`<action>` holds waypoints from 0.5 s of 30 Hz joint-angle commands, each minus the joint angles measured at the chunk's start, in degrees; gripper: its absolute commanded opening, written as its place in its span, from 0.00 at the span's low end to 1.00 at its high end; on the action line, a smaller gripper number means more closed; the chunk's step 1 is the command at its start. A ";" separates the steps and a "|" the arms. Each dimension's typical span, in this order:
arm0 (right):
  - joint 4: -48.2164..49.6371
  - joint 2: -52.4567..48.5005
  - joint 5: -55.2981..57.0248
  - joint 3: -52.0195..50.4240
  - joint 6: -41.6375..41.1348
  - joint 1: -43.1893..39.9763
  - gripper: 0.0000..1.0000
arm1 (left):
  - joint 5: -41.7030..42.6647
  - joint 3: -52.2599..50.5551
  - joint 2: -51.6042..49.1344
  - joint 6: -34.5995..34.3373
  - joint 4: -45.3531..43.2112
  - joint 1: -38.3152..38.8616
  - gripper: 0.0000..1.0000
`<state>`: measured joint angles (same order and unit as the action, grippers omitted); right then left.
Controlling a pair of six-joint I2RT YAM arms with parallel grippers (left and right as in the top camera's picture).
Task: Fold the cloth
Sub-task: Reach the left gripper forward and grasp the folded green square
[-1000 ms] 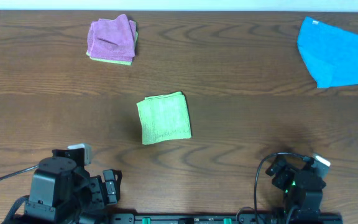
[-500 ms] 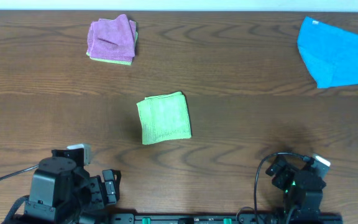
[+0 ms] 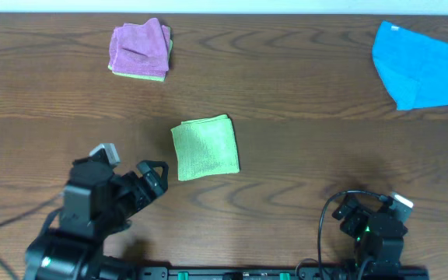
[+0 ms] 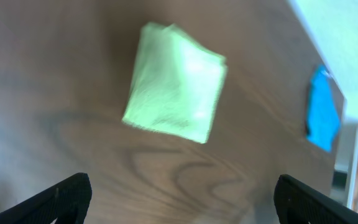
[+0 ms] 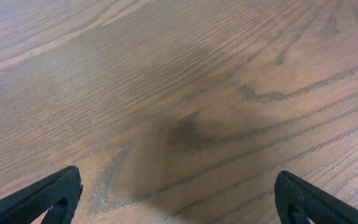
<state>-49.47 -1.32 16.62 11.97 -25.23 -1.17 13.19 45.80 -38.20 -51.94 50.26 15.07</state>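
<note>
Lime-green cloth [image 3: 204, 148] is lying flat mid-table [image 3: 302, 155], just ahead and to the right of the left gripper [image 3: 155, 174], which is gaping wide and holding nothing. The right gripper [image 5: 179, 186] is gaping too, well apart from it.

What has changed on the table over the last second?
The left gripper has swung forward from the near table edge toward the lime-green cloth and now sits close to its near-left corner, open and holding nothing. Nothing was grasped or let go. The right gripper, open, the lime-green cloth, the pink-purple cloth and the blue cloth stayed where they were.
</note>
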 commanded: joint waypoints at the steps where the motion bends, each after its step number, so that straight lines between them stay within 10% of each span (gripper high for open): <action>1: -0.15 0.57 0.24 -0.57 -0.66 -0.26 0.99 | -2.27 -3.08 -0.66 -18.01 -0.57 1.53 0.95; 15: -0.13 0.57 0.24 -0.57 -0.66 -0.26 0.99 | -27.67 -14.29 -11.37 -63.87 -14.99 33.11 0.95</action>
<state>-49.47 -1.32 16.60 11.94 -25.26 -1.17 -6.87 33.54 -47.11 -100.20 36.45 44.86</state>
